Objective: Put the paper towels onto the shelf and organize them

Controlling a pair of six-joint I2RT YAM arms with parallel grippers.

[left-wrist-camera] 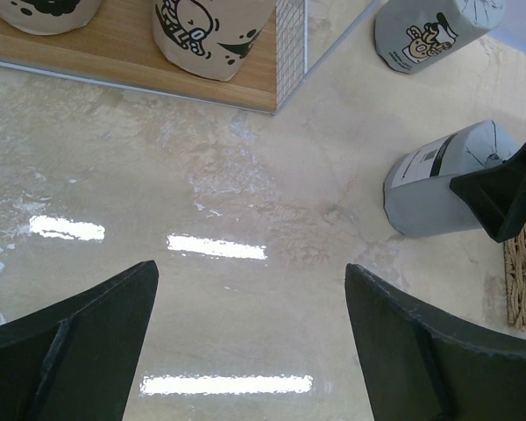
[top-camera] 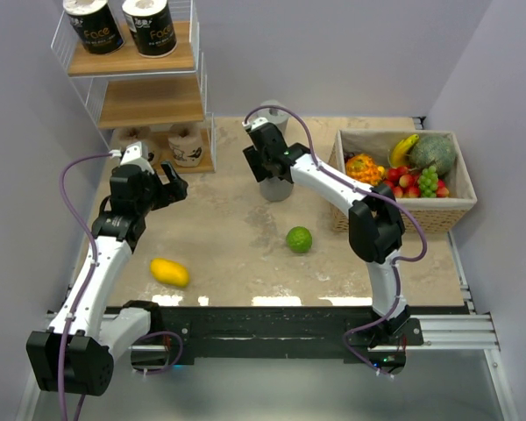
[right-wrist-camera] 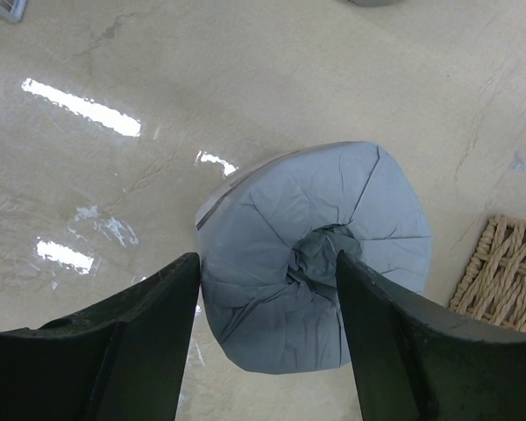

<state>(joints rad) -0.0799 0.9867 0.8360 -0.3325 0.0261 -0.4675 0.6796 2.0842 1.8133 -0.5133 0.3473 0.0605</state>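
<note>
The shelf [top-camera: 149, 101] stands at the back left. Two black paper towels [top-camera: 92, 24] [top-camera: 151, 24] stand on its top board and two tan ones [top-camera: 186, 145] on its bottom board [left-wrist-camera: 114, 57]; the middle board is bare. A grey roll [top-camera: 280, 190] stands on the table, and a second grey roll [top-camera: 274, 110] stands behind it. My right gripper [right-wrist-camera: 267, 254] is open, right above the near grey roll [right-wrist-camera: 311, 263]; one finger is at its left edge, the other over its centre hole. My left gripper [left-wrist-camera: 252, 266] is open and empty, in front of the shelf's bottom board.
A wicker basket [top-camera: 438, 210] of fruit sits at the right, close to the grey roll. A green fruit [top-camera: 299, 239] and a yellow fruit [top-camera: 169, 272] lie on the table nearer the arms. A wall runs along the shelf's left side.
</note>
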